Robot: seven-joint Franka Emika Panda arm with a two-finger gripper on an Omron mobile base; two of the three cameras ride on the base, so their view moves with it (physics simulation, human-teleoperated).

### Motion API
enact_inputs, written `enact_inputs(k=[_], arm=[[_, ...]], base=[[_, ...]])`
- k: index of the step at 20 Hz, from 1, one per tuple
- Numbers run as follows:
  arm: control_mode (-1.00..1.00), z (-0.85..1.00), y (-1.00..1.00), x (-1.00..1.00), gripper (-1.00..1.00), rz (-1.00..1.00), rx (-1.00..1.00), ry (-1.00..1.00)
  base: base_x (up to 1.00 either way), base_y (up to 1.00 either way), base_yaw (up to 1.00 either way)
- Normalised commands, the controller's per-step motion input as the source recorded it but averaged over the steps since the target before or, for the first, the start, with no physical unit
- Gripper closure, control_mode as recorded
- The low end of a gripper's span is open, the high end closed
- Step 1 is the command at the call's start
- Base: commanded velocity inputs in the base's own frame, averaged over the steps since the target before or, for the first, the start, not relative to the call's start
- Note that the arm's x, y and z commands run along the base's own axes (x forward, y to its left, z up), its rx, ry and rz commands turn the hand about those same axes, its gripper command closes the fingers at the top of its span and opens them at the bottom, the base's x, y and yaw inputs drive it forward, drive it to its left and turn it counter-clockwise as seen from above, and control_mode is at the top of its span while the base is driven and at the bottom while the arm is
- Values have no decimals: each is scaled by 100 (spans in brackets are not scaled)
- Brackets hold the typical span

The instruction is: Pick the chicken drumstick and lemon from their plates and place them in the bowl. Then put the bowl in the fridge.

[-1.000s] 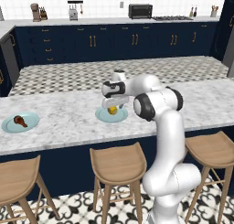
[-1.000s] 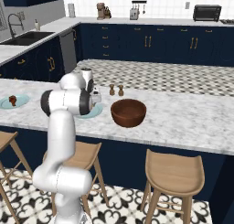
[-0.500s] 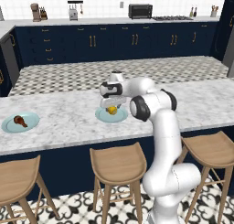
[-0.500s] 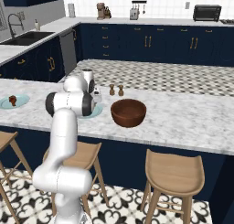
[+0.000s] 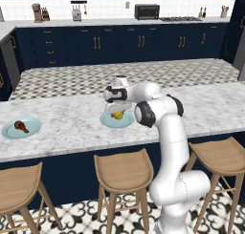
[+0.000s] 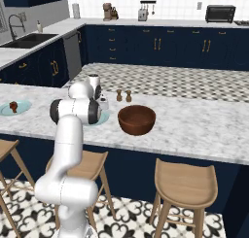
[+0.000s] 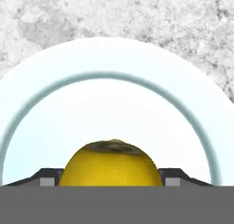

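Lemon pick in hand — my tool [image 5: 117, 110] down over the lemon [image 7: 111, 163] on its plate [image 7: 41, 127].
Fingers closed on it, straddling it, clamped; next: lift, carry to bowl [image 6: 137, 119] — drumstick [image 5: 20, 126] untouched.

**Colours across the counter**

I see a yellow lemon [image 7: 111, 166] on a pale blue-green plate [image 7: 114, 95] ringed in darker teal. The drumstick [image 5: 20, 126] is reddish-brown on a matching plate [image 5: 9, 131]. The bowl [image 6: 136, 119] is dark wood-brown. The counter [image 5: 67, 128] is grey-veined white marble, the cabinets [image 5: 119, 47] navy with gold handles, the arm [image 5: 167, 132] white.
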Motion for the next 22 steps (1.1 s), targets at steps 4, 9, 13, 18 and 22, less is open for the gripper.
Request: enact_inputs(k=[4, 9, 13, 18, 22], arm=[[-100, 35, -26, -34, 100, -4, 0, 0], [-100, 91, -45, -60, 100, -9, 0, 0], [-100, 74, -67, -71, 100, -11, 0, 1], [-100, 29, -98, -72, 100, -15, 2, 7], [-100, 6, -100, -36, 100, -21, 0, 14]], base=[[0, 0, 0], [0, 0, 0], [0, 0, 0], [0, 0, 0], [0, 0, 0]])
